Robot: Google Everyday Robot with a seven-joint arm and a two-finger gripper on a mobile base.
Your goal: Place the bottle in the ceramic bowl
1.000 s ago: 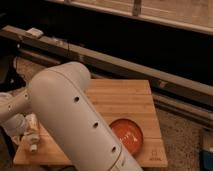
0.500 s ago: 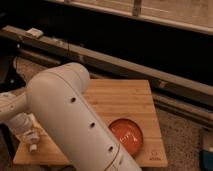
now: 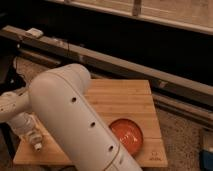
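Observation:
The bottle point(image 3: 35, 139) is small and cream-white with a white cap. It is tilted with its cap pointing down over the near left corner of the wooden board point(image 3: 120, 102). My gripper point(image 3: 26, 129) is right at the bottle's upper end, at the far left of the view, touching or around it. The ceramic bowl point(image 3: 128, 135) is red-orange and glossy. It sits on the board's near right part, well to the right of the bottle. My big white arm link point(image 3: 75, 120) crosses between them and hides the bowl's left edge.
The board lies on a speckled floor or counter point(image 3: 185, 135). A long dark rail point(image 3: 125, 67) runs behind it, with a dark wall beyond. A blue object point(image 3: 207, 155) shows at the right edge.
The gripper and the bottle have shifted slightly down and to the right. The bowl has not moved.

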